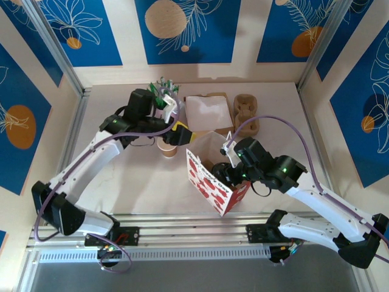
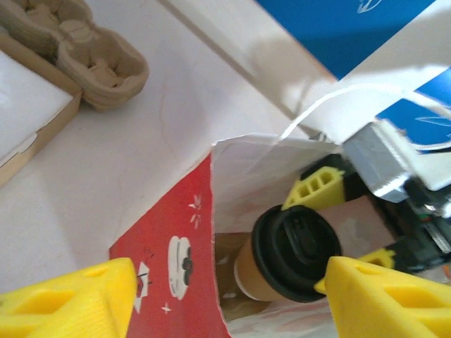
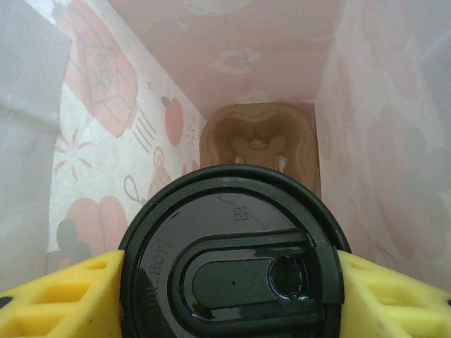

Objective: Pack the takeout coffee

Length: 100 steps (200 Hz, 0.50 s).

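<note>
Centre of overhead frame: right gripper [image 3: 229,303] pinches lidded coffee cup [image 2: 292,250] inside red paper bag [image 2: 169,239] | cup hangs above pulp carrier [image 3: 257,141] at bag bottom, judged not yet seated | left gripper [image 2: 225,299] spread, near bag rim.

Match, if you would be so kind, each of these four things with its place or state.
1 lidded coffee cup
2 second brown cup
3 left gripper
4 flat box

A open, facing the paper bag
B inside the bag, clamped by the right gripper
C at the back, beside the pulp carriers
D on the table, left of the bag

Pairs: 1-B, 2-D, 3-A, 4-C.
</note>
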### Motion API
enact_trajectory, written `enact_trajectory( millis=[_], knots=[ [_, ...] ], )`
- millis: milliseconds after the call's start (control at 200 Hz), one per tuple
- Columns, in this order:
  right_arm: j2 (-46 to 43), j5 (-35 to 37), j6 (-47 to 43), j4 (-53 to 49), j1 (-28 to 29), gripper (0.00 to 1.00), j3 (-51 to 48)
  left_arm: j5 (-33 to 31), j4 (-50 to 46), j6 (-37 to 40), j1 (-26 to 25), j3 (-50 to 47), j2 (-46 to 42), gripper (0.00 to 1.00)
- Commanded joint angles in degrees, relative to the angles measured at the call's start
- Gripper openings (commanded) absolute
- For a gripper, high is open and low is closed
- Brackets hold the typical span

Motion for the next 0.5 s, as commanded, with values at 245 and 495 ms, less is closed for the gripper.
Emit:
enact_trajectory(
  millis=[245,495],
  knots=[
    [-1.41,-2.21,-0.99,0.53,-0.40,0.42,0.80,-6.64,-15.88,11.26,-5.26,9.89,9.58,0.67],
    [-1.77,-2.30,-1.05,0.32,-0.53,0.42,0.71,-8.88,-18.16,12.19,-6.41,12.51,13.25,0.55]
  ],
)
